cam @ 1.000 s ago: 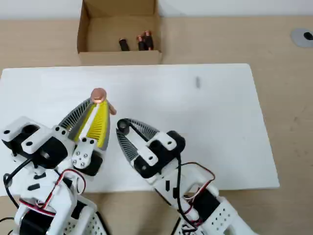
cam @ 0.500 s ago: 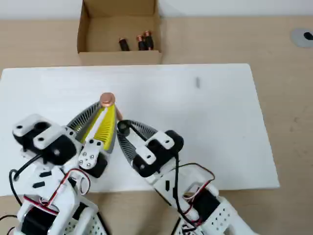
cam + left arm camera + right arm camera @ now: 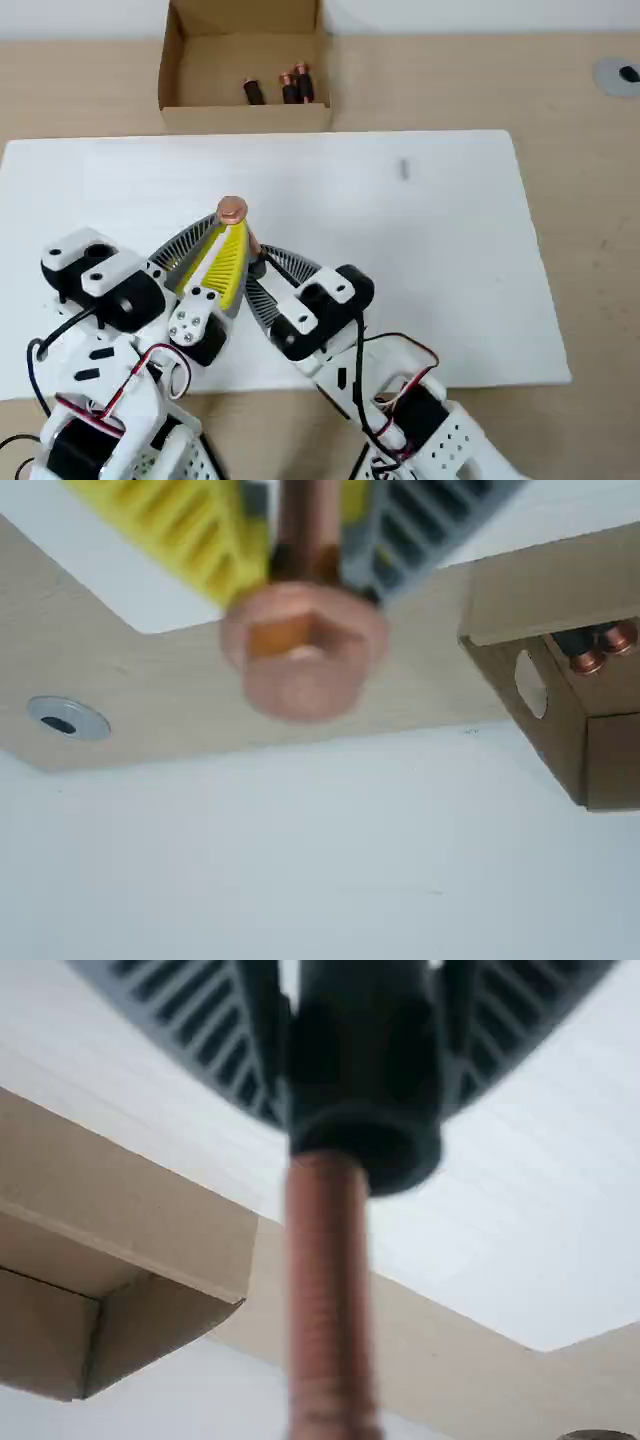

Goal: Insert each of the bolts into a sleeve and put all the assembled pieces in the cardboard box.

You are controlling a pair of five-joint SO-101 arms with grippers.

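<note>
Pinching the copper bolt by its shank just under the head, my left jaws slant in from the left. My right jaws, clamped around the black sleeve, slant in from the right. The bolt's threaded end meets the sleeve's mouth; how deep it sits I cannot tell. Both hang over a white sheet on the wooden surface. Beyond, the cardboard box holds assembled pieces.
</note>
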